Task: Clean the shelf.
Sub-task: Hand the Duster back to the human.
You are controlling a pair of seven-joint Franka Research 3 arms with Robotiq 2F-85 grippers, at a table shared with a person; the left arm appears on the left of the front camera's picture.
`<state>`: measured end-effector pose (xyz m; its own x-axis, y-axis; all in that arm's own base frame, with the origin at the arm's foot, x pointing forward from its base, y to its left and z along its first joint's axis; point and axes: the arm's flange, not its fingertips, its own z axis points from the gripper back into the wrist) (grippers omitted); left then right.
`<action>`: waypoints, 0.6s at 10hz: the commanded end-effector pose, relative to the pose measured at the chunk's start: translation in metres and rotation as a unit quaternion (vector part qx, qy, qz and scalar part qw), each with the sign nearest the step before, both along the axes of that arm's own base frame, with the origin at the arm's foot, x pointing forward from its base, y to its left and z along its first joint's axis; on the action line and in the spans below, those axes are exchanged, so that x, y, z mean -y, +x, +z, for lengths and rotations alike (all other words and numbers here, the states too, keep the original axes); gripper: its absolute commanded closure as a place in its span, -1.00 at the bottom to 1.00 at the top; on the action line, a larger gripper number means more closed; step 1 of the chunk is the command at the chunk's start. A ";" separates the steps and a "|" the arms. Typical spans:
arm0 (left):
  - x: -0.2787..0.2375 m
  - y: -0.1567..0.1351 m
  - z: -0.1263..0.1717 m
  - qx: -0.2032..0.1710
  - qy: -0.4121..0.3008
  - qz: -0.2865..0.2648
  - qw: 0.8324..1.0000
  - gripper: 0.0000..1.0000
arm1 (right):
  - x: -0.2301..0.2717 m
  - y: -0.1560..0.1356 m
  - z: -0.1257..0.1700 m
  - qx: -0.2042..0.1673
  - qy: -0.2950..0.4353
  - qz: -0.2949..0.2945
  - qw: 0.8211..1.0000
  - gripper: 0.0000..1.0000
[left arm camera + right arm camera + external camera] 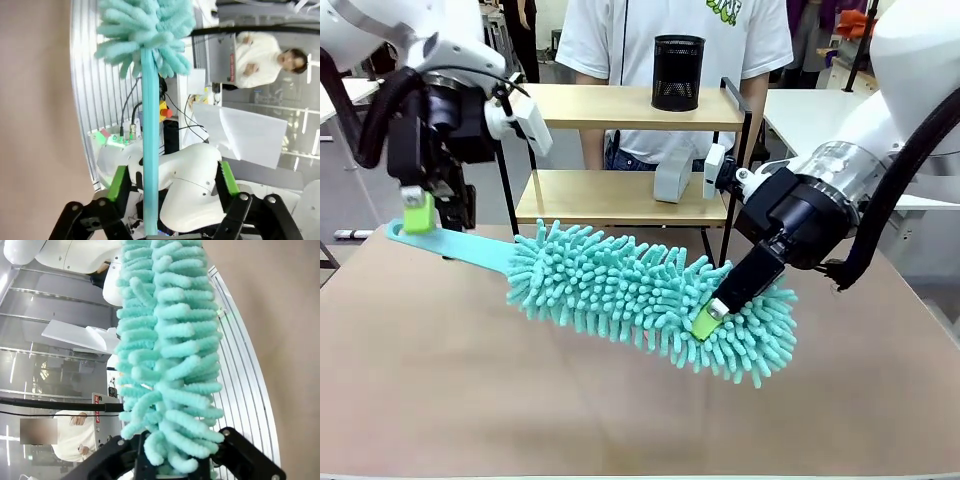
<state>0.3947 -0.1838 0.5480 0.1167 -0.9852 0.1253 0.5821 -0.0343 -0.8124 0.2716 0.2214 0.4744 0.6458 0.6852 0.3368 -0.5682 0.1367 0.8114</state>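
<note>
Jaws of my left gripper [432, 215] are apart around the duster [650, 295] handle, my right gripper [705, 322] pinches its fluff, so next I take the duster away to the right.

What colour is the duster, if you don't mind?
Turquoise, the duster shows best in the front view.

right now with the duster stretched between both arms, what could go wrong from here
1. The left gripper stands open around the duster handle, so the right gripper, shut on the fluffy head, may carry the whole duster by soft fibres that could slip.
2. The handle could drop onto the table.
3. The shelf with its black mesh cup is right behind; a swing could knock the cup.
</note>
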 end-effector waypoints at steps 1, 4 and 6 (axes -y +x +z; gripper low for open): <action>-0.033 0.023 0.027 0.002 -0.006 0.064 0.998 -1.00 | 0.014 0.002 0.008 0.005 0.005 0.011 1.000 1.00; -0.128 0.012 0.035 0.000 -0.049 0.160 0.986 -1.00 | 0.087 0.002 0.053 0.006 0.038 0.002 0.999 1.00; -0.195 -0.012 0.040 0.033 -0.127 0.275 0.952 -1.00 | 0.172 0.004 0.093 -0.006 0.111 -0.037 0.993 1.00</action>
